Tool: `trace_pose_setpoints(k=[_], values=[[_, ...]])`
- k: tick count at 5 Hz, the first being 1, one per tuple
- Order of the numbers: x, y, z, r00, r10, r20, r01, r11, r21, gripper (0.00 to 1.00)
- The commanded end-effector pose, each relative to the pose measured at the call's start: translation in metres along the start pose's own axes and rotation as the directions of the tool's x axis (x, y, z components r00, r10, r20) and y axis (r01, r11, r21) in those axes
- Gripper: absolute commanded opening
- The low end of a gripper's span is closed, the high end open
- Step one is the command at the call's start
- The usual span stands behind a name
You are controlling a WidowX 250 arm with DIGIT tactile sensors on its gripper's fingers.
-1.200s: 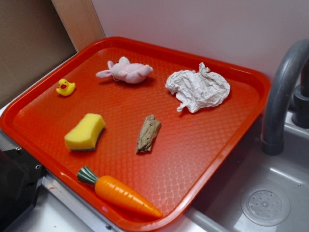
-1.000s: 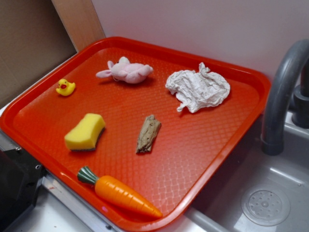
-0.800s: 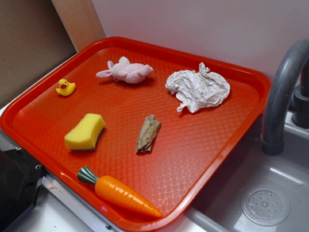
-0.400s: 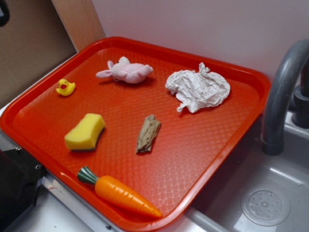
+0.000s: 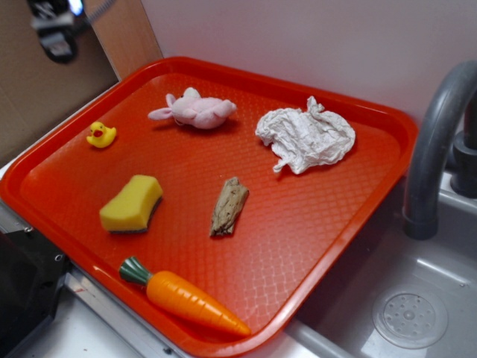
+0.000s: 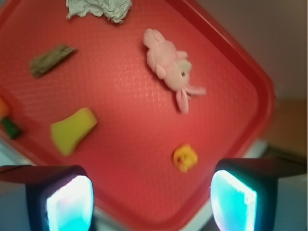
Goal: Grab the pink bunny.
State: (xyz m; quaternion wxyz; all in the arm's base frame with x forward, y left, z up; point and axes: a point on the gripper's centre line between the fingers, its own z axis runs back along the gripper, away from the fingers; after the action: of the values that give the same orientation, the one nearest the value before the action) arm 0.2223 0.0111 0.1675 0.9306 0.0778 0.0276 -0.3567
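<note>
The pink bunny (image 5: 195,110) lies on its side near the far edge of the red tray (image 5: 313,246). The wrist view shows the bunny (image 6: 167,61) too, well ahead of the jaws, ears trailing toward the yellow duck (image 6: 185,158). My gripper (image 5: 56,33) hangs blurred at the top left of the exterior view, high above the tray's left corner and clear of the bunny. In the wrist view the gripper (image 6: 151,202) is open, its two glowing pads far apart with only tray between them.
On the tray also lie a yellow rubber duck (image 5: 100,135), a yellow sponge (image 5: 132,203), a brown wood piece (image 5: 229,206), a toy carrot (image 5: 182,297) and crumpled white paper (image 5: 305,136). A grey faucet (image 5: 436,142) and sink basin (image 5: 410,317) stand to the right.
My gripper has come into the exterior view at the top left, where only a sliver showed just before. Nothing on the tray has moved.
</note>
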Motion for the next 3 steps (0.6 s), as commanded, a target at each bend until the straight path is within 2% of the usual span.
trace_pose_setpoints(k=[1, 3], values=[[0.050, 0.008, -0.051, 0.993, -0.117, 0.019, 0.115, 0.989, 0.094, 1.00], [0.078, 0.023, -0.085, 0.990, -0.137, -0.026, 0.139, 0.984, 0.107, 1.00]])
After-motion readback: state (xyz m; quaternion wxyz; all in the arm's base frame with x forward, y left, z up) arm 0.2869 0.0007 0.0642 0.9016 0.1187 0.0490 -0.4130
